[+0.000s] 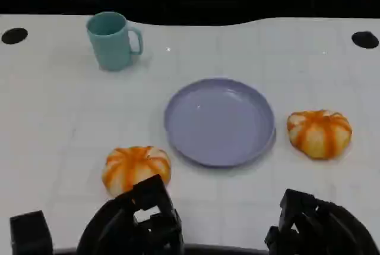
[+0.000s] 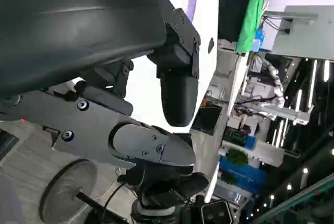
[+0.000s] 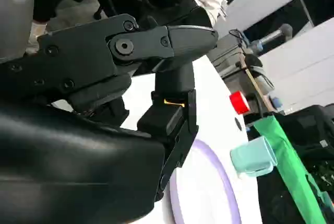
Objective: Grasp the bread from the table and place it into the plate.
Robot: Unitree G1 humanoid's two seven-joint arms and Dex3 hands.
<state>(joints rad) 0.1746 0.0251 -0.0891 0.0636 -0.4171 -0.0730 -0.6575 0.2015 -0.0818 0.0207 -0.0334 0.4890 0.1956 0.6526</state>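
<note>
I saw the round orange-striped bread roll lying just left-front of the lavender plastic plate, directly beyond my left hand, nearer than my right hand, both empty with fingers apart.

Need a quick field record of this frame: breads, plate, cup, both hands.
bread_left: bread on the table, just beyond the left robot hand
bread_right: second bread on the table, right of the plate, apart from it
plate: purple plate, nothing in it
cup: teal cup, far left, upright
left_hand: holds nothing
right_hand: right robot hand, holds nothing
</note>
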